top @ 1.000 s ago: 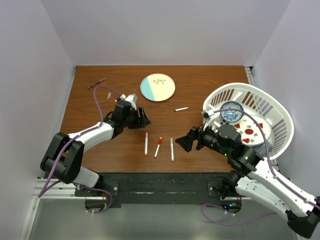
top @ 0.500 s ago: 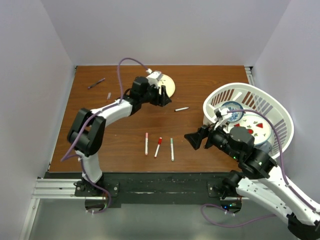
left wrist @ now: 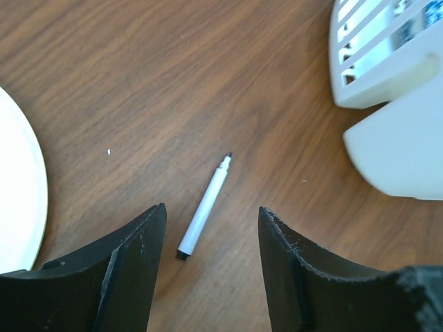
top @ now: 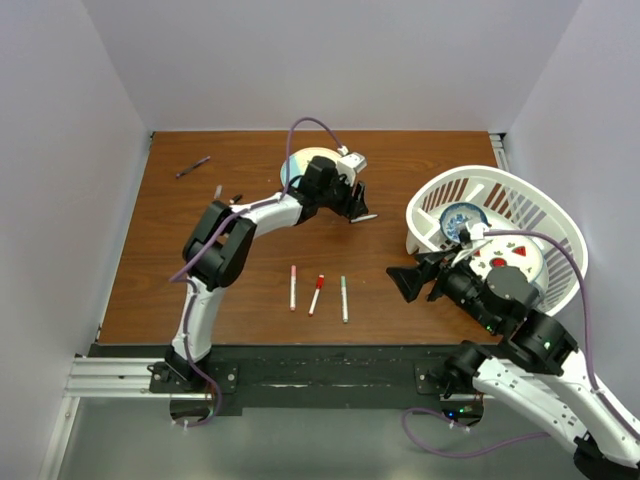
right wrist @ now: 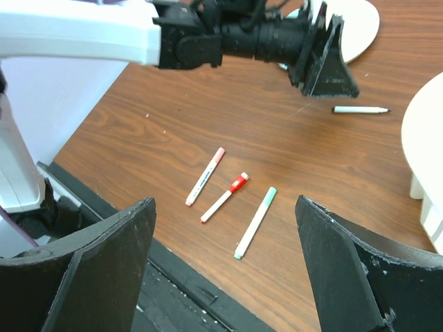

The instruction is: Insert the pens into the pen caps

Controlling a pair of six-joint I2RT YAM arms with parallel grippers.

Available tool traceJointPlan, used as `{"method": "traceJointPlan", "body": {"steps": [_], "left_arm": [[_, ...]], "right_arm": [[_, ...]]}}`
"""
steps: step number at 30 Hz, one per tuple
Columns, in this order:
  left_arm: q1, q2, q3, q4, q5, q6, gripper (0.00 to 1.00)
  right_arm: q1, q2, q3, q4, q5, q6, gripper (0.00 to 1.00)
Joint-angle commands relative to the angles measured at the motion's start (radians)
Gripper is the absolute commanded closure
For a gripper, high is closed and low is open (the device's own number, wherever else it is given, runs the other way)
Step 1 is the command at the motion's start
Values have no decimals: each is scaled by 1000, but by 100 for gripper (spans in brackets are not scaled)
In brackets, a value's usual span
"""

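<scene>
White pen (left wrist: 205, 206) lies beneath the left tool (left wrist: 212, 210) — between its parted fingers.

The table (left wrist: 138, 69) is brown wood grain, the near pink-capped pen (top: 292, 287), red-capped pen (top: 316, 294) and green-capped pen (top: 344, 299) have white barrels, and the farther black-tipped pen (left wrist: 204, 209) and right-hand basket (top: 560, 215) are white.

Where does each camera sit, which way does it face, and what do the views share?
Top external: above and behind the robot, looking down on the table; left end effector and right end effector both show.
Left wrist: on the left arm, looking down at a white pen between its own open fingers.
Right wrist: on the right arm, looking across three pens in a row toward the left arm; own fingers in the lower corners.
Shared: the white pen shows in all three.
</scene>
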Motion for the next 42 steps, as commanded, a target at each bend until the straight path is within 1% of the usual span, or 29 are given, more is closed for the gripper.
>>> {"method": "traceJointPlan", "body": {"steps": [1,3,8,13,18,21,22,24,25,28,30,33,34,35,36,38,42], "left_arm": [[-5,47,84,-21,-18,62,40],[-6,73,113,-42,-27,73,41],[-8,100,125,-51,-52,90,43],[-23,116,116,-70,-56,114,48],[-58,111,96,-88,-109,153,50],[-74,102,73,-90,-144,157,53],[-75,102,65,-93,-164,157,56],[-83,106,65,-107,-188,159,59],[-86,110,70,-111,-210,160,62],[-95,117,59,-111,-231,160,67],[-106,119,51,-148,-247,160,69],[-117,110,18,-142,-267,154,77],[-120,105,-5,-137,-264,151,82],[-123,94,-18,-133,-264,148,85],[-126,87,-30,-130,-262,140,92],[-130,61,-74,-95,-258,125,100],[-130,-18,-188,-24,-219,39,100]], "right_arm": [[-1,-38,47,-7,60,-10,14],[0,-47,49,-11,66,-10,14],[-1,-59,64,-26,74,-10,15],[0,-61,66,-34,73,-1,15],[-1,-61,70,-40,66,7,14],[0,-61,73,-46,63,10,15],[0,-65,73,-47,62,13,15],[0,-68,75,-47,59,19,15],[-1,-72,76,-49,59,21,15],[0,-81,84,-55,63,27,15],[-1,-85,90,-60,65,32,15],[-1,-90,93,-60,59,44,15],[0,-90,93,-61,57,48,15],[0,-90,90,-61,51,54,15],[-1,-85,89,-63,45,59,15],[-1,-79,87,-66,31,74,15],[-1,-65,78,-55,-1,97,14]]}}
